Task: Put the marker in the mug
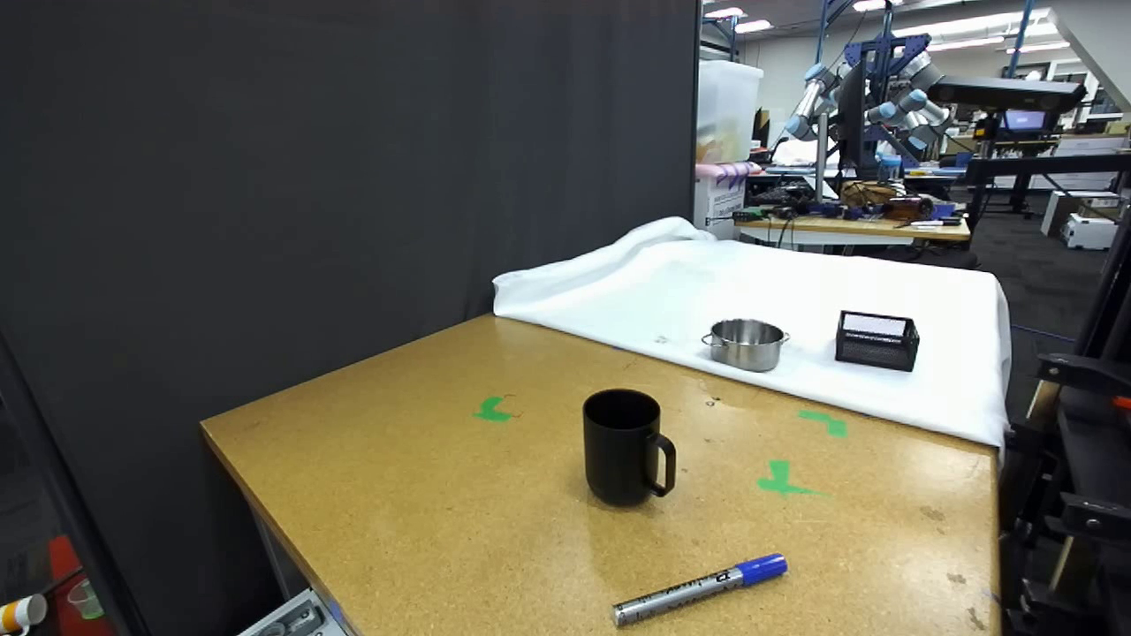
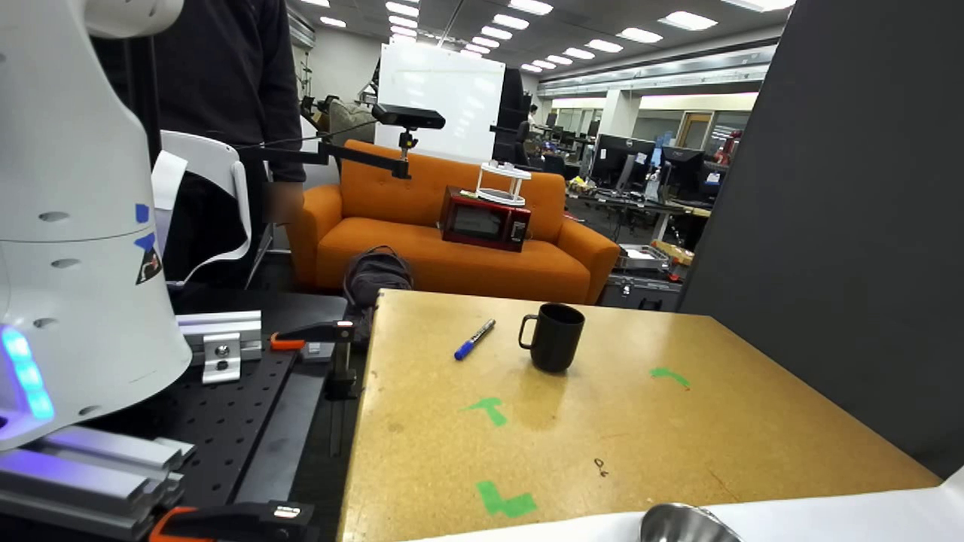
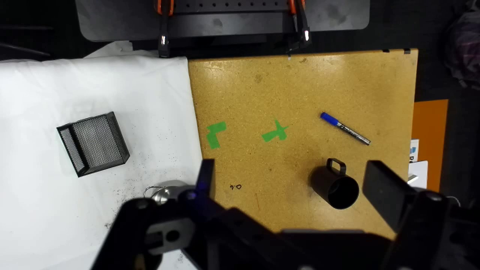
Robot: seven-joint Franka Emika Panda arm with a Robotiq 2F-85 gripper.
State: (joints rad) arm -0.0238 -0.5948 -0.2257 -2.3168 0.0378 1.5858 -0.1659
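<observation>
The claw hangs spread wide above the bench; the marker lies well below it, between the mug and an edge; open room runs from mug to cloth.

At the near side hangs the gripper, its fingers spread wide. Over on the right, seen between them, a black mug stands upright on the wooden table, its handle toward the far side. A blue-capped marker lies just beyond that handle, the two apart. Farther left there's green tape. On the left, a black mesh organizer rests on white cloth, and a metal pot shows nearer, partly hidden by the gripper.
</observation>
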